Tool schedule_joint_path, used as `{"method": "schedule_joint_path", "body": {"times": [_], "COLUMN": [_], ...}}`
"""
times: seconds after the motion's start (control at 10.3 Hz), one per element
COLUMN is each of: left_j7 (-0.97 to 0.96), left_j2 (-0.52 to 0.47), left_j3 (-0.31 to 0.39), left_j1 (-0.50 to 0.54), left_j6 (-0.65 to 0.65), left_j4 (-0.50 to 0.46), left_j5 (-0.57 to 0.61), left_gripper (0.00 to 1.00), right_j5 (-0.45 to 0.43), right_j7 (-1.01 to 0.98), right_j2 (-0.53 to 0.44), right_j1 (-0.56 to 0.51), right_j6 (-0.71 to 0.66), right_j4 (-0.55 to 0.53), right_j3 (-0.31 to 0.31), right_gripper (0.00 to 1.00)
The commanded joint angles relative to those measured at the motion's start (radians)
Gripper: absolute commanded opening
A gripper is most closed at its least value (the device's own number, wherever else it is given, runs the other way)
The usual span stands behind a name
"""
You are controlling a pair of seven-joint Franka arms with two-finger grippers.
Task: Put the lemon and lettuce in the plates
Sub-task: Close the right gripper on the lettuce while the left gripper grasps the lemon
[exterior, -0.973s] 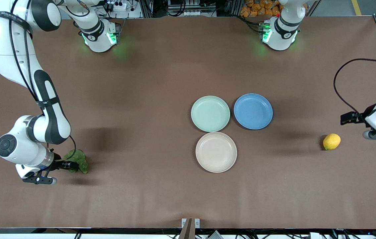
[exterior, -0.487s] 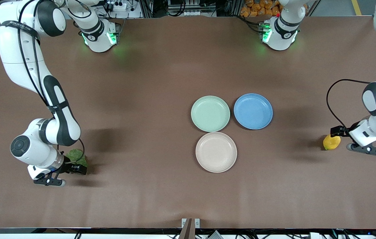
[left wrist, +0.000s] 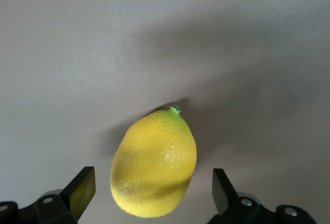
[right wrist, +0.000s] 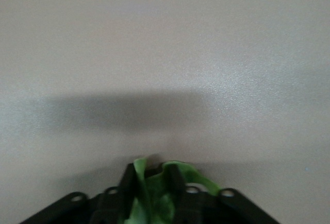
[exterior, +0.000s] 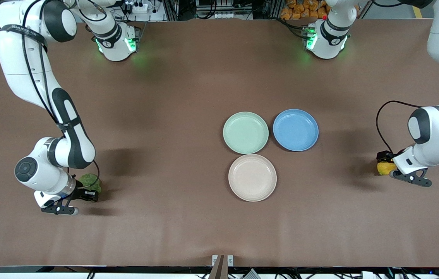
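Note:
The yellow lemon (exterior: 384, 169) lies on the table at the left arm's end. My left gripper (exterior: 385, 163) is down at it, open. In the left wrist view the lemon (left wrist: 154, 165) sits between the two spread fingers of the left gripper (left wrist: 153, 183), apart from both. The green lettuce (exterior: 89, 181) is at the right arm's end. My right gripper (exterior: 90, 193) is shut on it. The right wrist view shows the leaf (right wrist: 154, 195) bunched between the right gripper's (right wrist: 150, 176) fingers. The mint plate (exterior: 246, 132) and the beige plate (exterior: 252, 177) stand mid-table, both bare.
A blue plate (exterior: 295, 130) stands beside the mint plate, toward the left arm's end. The beige plate is nearer the front camera than both. Bare brown table (exterior: 165, 155) lies between the plates and each gripper.
My left gripper has come down from beside the lemon and now straddles it. My right gripper has shifted slightly over the lettuce, and the leaf now looks smaller and bunched.

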Motion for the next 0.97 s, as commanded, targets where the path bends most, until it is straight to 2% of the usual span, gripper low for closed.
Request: {"method": "schedule_joint_path", "body": {"times": [0.0, 0.19, 0.29, 0.39, 0.49, 0.68, 0.88], "left_j7": [0.017, 0.020, 0.020, 0.020, 0.021, 0.008, -0.029], "left_j2": [0.018, 0.038, 0.041, 0.043, 0.043, 0.031, 0.008], "left_j3": [-0.009, -0.009, -0.009, -0.009, -0.009, -0.012, -0.032], "left_j1": [0.013, 0.013, 0.009, 0.010, 0.010, -0.002, -0.014], "left_j6": [0.006, 0.006, 0.006, 0.008, 0.008, 0.006, 0.000], "left_j4": [0.016, 0.018, 0.020, 0.021, 0.033, 0.053, 0.087], "left_j5": [0.026, 0.026, 0.026, 0.026, 0.026, 0.021, 0.006], "left_gripper": [1.00, 1.00, 0.76, 0.10, 0.00, 0.00, 0.00], "right_j5": [-0.010, -0.010, -0.010, -0.010, -0.010, 0.003, 0.023], "right_j7": [0.007, 0.065, 0.111, 0.198, 0.299, 0.489, 0.762], "right_j2": [-0.076, -0.107, -0.119, -0.138, -0.153, -0.208, -0.216], "right_j1": [-0.001, 0.004, 0.027, 0.065, 0.117, 0.212, 0.326], "right_j6": [-0.125, -0.302, -0.357, -0.371, -0.374, -0.376, -0.371], "right_j4": [-0.003, 0.080, 0.102, 0.106, 0.108, 0.108, 0.143], "right_j3": [0.007, 0.010, 0.011, 0.014, 0.013, 0.016, 0.034], "right_gripper": [0.00, 0.00, 0.00, 0.00, 0.00, 0.00, 0.00]}}
